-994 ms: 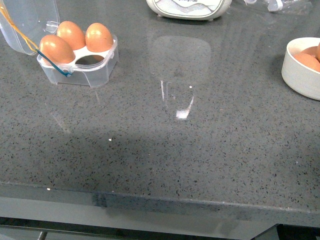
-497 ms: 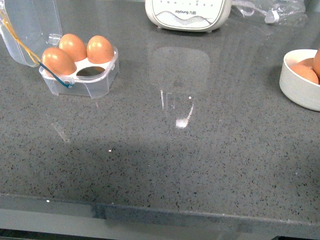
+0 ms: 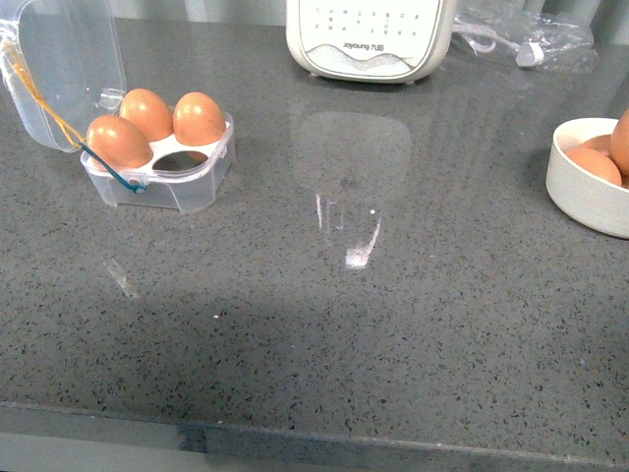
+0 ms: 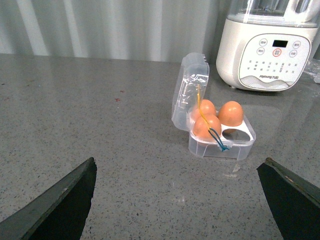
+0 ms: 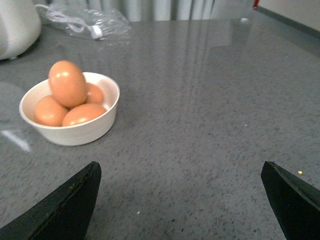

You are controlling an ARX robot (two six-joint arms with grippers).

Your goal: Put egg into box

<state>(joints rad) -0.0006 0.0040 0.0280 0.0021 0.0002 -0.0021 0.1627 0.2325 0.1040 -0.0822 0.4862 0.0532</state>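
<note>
The clear plastic box (image 3: 162,175) stands open at the far left with its lid (image 3: 61,69) tipped back. It holds three brown eggs (image 3: 197,118), and its near right cell (image 3: 177,162) holds nothing. In the left wrist view the box (image 4: 222,145) lies ahead of my open left gripper (image 4: 179,165), well apart from it. More brown eggs sit in a white bowl (image 3: 585,197) at the right edge. The topmost egg (image 5: 67,82) rests on the others in the bowl (image 5: 75,132), ahead of my open right gripper (image 5: 180,167). Neither gripper shows in the front view.
A white kitchen appliance (image 3: 369,39) stands at the back centre, with a crumpled clear plastic bag (image 3: 521,39) to its right. The grey speckled counter ends at a front edge (image 3: 295,433). A wall of pale panels (image 4: 100,25) rises behind the counter.
The front view has tilted upward: box, bowl and appliance all sit lower in the picture and more of the appliance shows. Nothing on the counter has moved.
</note>
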